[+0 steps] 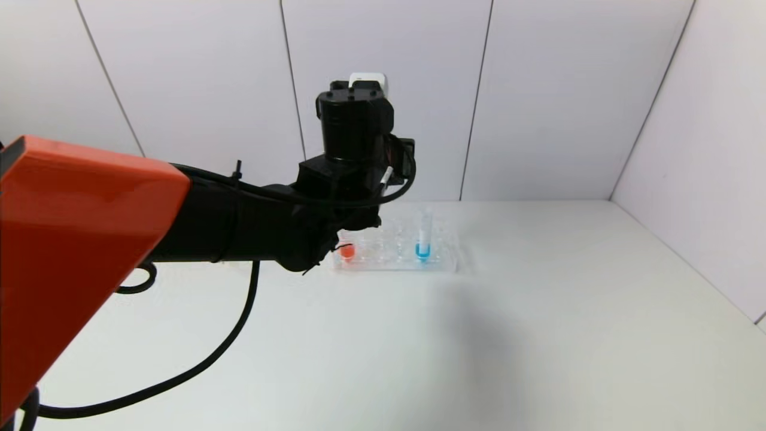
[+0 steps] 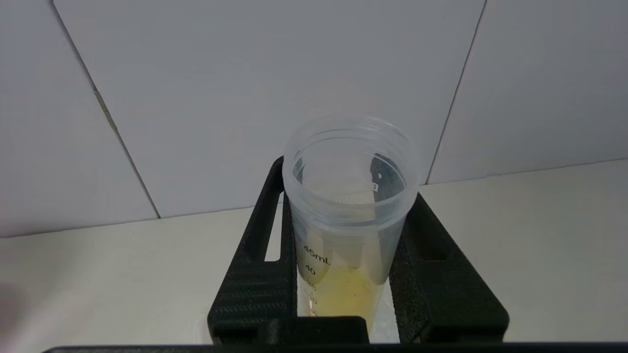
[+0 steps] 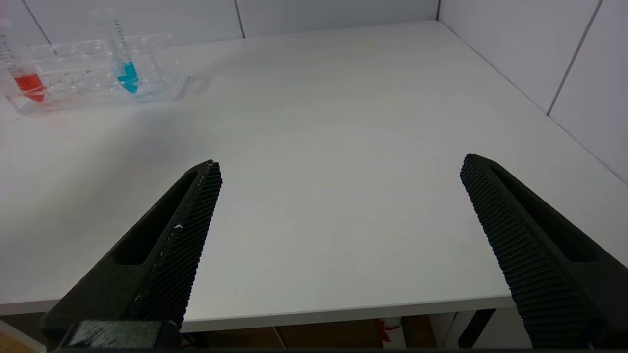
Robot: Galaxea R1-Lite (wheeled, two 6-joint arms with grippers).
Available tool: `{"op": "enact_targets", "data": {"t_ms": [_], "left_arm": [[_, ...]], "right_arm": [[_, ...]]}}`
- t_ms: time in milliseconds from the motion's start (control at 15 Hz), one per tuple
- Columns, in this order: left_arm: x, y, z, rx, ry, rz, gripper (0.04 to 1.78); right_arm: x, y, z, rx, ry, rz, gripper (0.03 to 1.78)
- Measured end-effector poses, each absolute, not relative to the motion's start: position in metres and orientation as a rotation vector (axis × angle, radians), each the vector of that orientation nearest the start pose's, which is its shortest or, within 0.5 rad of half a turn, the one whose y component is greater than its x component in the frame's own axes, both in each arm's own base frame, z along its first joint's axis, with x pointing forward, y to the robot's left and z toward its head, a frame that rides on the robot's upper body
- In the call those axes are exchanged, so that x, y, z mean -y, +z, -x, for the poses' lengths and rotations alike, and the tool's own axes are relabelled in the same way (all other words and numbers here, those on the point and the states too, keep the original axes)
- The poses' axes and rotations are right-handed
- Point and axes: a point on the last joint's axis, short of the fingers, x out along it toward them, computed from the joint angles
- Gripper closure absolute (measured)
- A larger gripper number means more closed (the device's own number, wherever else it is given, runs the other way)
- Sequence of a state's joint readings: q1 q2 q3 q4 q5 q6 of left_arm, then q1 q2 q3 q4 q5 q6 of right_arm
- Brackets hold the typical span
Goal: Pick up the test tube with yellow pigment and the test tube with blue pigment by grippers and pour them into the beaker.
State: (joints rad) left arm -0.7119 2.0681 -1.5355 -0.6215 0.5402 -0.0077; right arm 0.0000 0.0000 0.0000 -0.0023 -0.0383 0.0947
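My left gripper (image 2: 349, 182) is shut on the test tube with yellow pigment (image 2: 343, 274), a clear graduated tube held upright with its open mouth up and pale yellow liquid low inside. In the head view the raised left wrist (image 1: 354, 137) hides that tube and the jaws, above the rack's left end. The test tube with blue pigment (image 1: 424, 238) stands upright in the clear rack (image 1: 446, 258); it also shows in the right wrist view (image 3: 125, 73). My right gripper (image 3: 341, 169) is open and empty over the table's front edge. The beaker is out of view.
A tube with red liquid (image 1: 347, 252) stands at the rack's left end, partly behind my left arm; it also shows in the right wrist view (image 3: 28, 84). White walls close the table at the back and right. A black cable (image 1: 239, 335) hangs over the table's left.
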Motion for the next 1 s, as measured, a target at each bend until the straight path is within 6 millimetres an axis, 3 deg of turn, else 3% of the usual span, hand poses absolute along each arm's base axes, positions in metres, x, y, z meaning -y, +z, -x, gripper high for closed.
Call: {"op": "enact_targets", "data": {"t_ms": [333,1000], "left_arm": [[0.227,0.273,-0.329,0.098,-0.096,0.005,1.29],[0.104,0.27,-0.325,0.049,0.035,-0.009,1.29]], "right_arm": [[0.001,0.076,0.023,0.005,-0.038,-0.095,0.04],[0.001,0.076,0.023,0.005,-0.038,-0.095,0.04]]}}
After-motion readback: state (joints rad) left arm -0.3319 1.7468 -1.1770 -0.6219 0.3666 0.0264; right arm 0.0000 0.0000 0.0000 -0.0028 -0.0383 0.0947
